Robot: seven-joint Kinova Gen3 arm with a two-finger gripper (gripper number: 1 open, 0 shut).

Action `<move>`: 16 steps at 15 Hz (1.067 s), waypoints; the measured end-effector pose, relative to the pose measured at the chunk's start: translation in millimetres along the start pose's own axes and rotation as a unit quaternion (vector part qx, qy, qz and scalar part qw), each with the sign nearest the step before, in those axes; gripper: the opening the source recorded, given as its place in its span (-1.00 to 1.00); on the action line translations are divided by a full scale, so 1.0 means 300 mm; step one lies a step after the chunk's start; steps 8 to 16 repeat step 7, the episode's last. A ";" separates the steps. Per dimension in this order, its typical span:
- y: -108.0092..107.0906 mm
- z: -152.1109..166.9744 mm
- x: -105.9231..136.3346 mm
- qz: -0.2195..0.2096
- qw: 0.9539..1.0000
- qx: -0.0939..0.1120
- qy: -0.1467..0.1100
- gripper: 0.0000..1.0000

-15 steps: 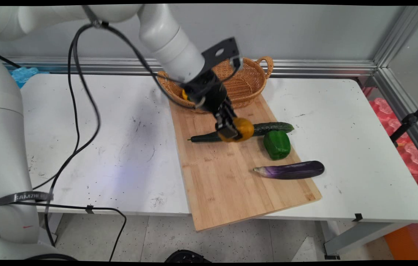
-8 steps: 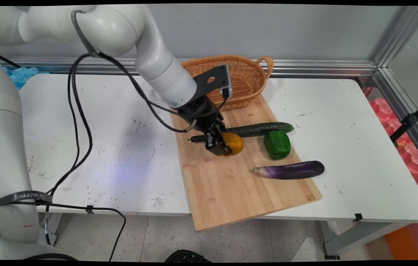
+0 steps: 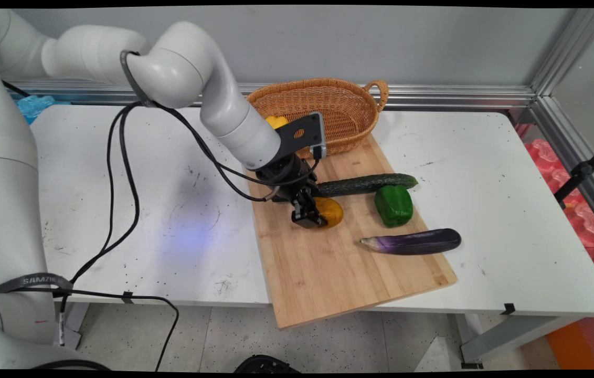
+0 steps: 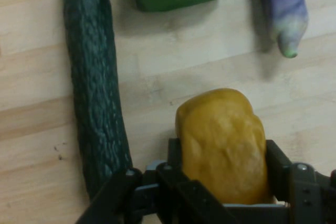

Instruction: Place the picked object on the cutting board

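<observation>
**A:** What's my black two-finger hand (image 3: 311,216) got?

**B:** From my seat: closed round a lumpy orange-yellow pepper (image 4: 223,142), low over the bamboo cutting board (image 3: 328,262), just beside the long dark green cucumber (image 3: 368,184). Green bell pepper (image 3: 393,205) and purple eggplant (image 3: 412,242) sit near it.

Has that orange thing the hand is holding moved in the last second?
Yes. The orange thing, in the hand, has gone from over the cucumber down and toward the board's near-left side, just clear of the cucumber.

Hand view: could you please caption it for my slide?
Gripper shut on yellow pepper above cutting board, beside cucumber.
</observation>
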 end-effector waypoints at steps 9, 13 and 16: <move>-0.025 0.053 -0.015 -0.011 1.000 -0.004 0.008 1.00; -0.025 0.053 -0.015 -0.011 1.000 -0.004 0.008 1.00; -0.025 0.053 -0.015 -0.011 1.000 -0.004 0.008 1.00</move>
